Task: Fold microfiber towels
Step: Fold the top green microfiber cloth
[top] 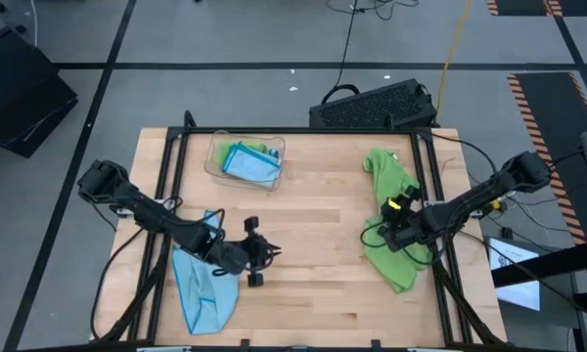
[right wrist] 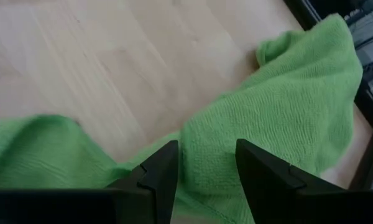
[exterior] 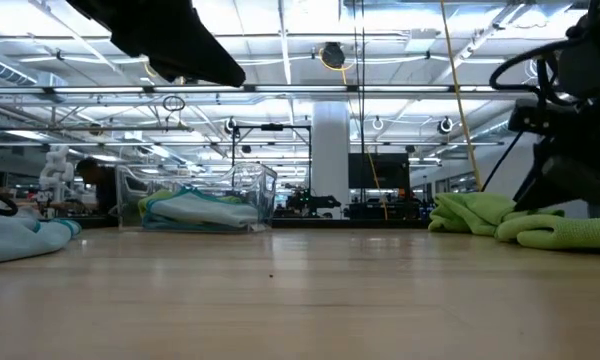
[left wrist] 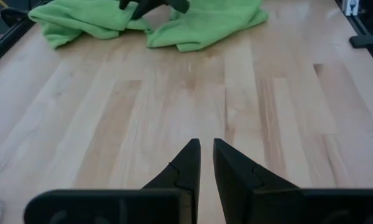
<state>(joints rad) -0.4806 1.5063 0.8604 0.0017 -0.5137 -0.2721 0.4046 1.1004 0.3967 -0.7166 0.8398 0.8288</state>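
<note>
A lime green microfiber towel (top: pixel 399 266) lies crumpled near the table's right edge, also seen in the low view (exterior: pixel 480 212). My right gripper (top: pixel 383 235) stands over its middle with its fingers apart (right wrist: pixel 206 152), green cloth (right wrist: pixel 286 93) showing below and between them. A light blue towel (top: pixel 201 288) lies rumpled at the near left (exterior: pixel 20 235). My left gripper (top: pixel 262 256) is just right of it, over bare wood, its fingers almost together with nothing between them (left wrist: pixel 205 146). My right gripper slants down over the green towel's middle. I cannot tell whether its fingertips touch the cloth.
A clear plastic tray (top: pixel 218 149) at the far left of the table holds folded blue and green cloths (exterior: pixel 195 210). Bare wood lies between the two towels. Black frame rails run along the table's left and right sides.
</note>
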